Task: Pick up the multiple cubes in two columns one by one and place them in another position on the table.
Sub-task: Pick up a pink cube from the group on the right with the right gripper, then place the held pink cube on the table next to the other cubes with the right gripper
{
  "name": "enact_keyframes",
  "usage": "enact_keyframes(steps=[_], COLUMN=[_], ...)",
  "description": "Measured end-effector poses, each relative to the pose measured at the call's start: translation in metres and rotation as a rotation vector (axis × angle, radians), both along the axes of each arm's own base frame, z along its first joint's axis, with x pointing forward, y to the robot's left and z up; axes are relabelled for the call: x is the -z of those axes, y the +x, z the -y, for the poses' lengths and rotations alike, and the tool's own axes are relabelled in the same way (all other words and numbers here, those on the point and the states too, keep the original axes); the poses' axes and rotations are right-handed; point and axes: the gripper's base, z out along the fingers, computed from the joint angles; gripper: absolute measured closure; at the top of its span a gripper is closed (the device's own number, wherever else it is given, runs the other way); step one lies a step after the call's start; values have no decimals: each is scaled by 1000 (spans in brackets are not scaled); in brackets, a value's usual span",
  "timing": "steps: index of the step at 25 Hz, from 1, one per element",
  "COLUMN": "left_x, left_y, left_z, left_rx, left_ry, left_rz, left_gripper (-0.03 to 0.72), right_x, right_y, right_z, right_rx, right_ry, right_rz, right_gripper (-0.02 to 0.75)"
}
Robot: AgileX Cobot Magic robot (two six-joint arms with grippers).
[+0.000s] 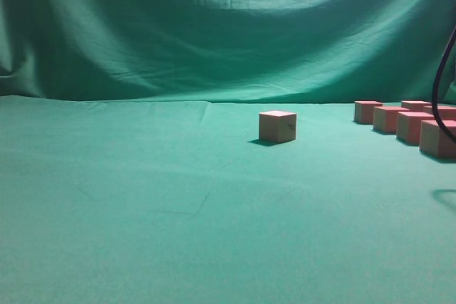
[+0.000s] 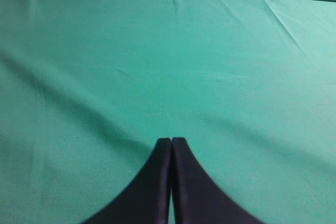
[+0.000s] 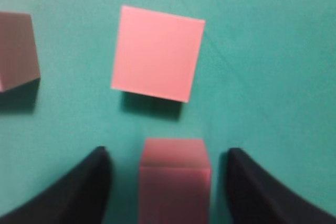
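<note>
Exterior view: from my remote seat I see the table [image 1: 142, 211], all teal-green cloth with a few wrinkles, and a draped green backdrop [image 1: 214, 26] behind it.
Lone cube: one pink-red cube [image 1: 277, 126] sits by itself near the middle of the table, its front faces looking tan, well apart from the others.
Cube group: over at the right edge there's a cluster of cubes [image 1: 399, 120] lined up in rows running away from the camera; I can make out about six, the nearest one partly cut off by the frame.
Cable: a dark cable [image 1: 443, 83] curves down the right edge in front of that cluster. Neither gripper itself shows up in this view.
Left wrist view: left gripper [image 2: 171, 141] hangs over bare cloth, black fingers [image 2: 152, 182] pressed together at the tips, so closed on nothing.
Right wrist view: right gripper [image 3: 168, 156] is down low with a cube [image 3: 175, 174] sitting between its two black fingers [image 3: 84, 187].
Right jaws: parted, with a strip of green visible on each side of the cube, so not touching it as far as I can tell.
Neighbours: another cube [image 3: 157, 52] lies just beyond the one between the fingers, and a third [image 3: 17, 50] is off to the left, a bit blurry.
</note>
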Motion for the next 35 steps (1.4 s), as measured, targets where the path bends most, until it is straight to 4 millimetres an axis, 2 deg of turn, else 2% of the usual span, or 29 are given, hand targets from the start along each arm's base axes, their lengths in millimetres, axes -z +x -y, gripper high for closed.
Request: enact_keyframes(steps=[2, 7, 11, 17, 22, 29, 32, 35], left_x=[0, 0, 0, 0, 0, 0, 0, 0], left_y=[0, 0, 0, 0, 0, 0, 0, 0], left_z=[0, 0, 0, 0, 0, 0, 0, 0], left_rx=[0, 0, 0, 0, 0, 0, 0, 0], left_ry=[0, 0, 0, 0, 0, 0, 0, 0], left_rz=[0, 0, 0, 0, 0, 0, 0, 0], left_gripper=[688, 688, 688, 688, 688, 688, 688, 688], right_x=[1, -6, -32, -96, -125, -146, -144, -134], right_y=[0, 1, 7, 10, 9, -2, -2, 3], right_z=[0, 0, -15, -67, -107, -154, -172, -190], right_rx=[0, -3, -88, -319, -483, -691, -738, -768], right_ry=[0, -2, -3, 13, 32, 65, 79, 84], right_rz=[-3, -50, -52, 118, 222, 366, 391, 362], right_gripper=[484, 482, 482, 482, 482, 482, 482, 482])
